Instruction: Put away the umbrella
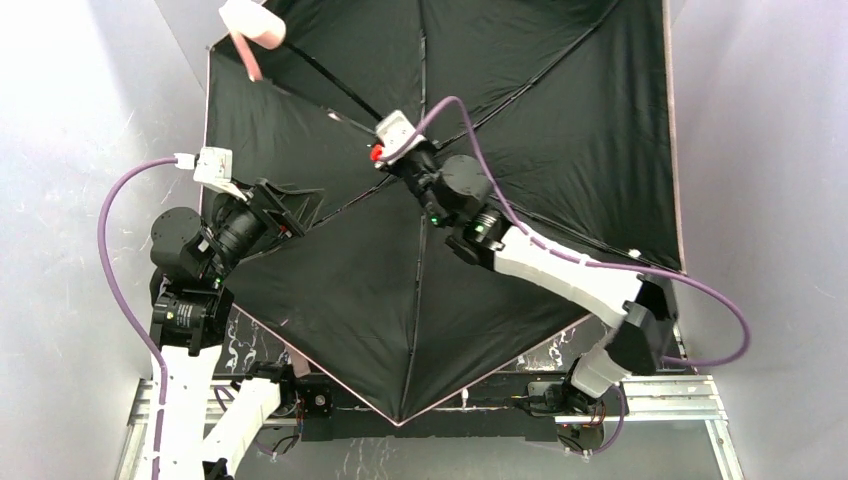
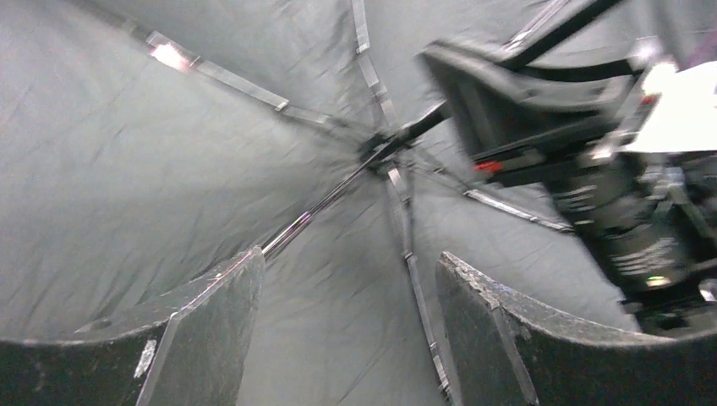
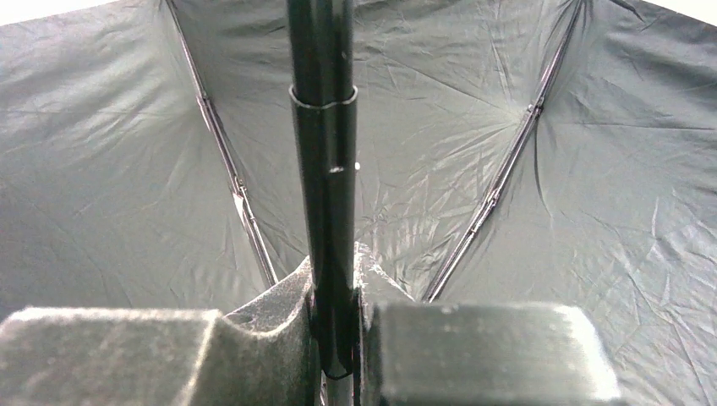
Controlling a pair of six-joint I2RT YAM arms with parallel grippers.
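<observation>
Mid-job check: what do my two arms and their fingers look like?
Left arm and right arm: white link shells, black joints, each with a purple cable to a white wrist camera. Fingers are black, flat, scuffed. Green lights on the right arm.

Pale walls [image 1: 60, 120] either side, dark marbled table [image 1: 250, 340], metal rail [image 1: 680, 400].

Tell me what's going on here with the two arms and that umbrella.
The umbrella is fully open, its black inner side facing the overhead camera. The right gripper is clamped on the shaft. The left gripper is open above the canopy, holding nothing. Folding hasn't started yet.
</observation>
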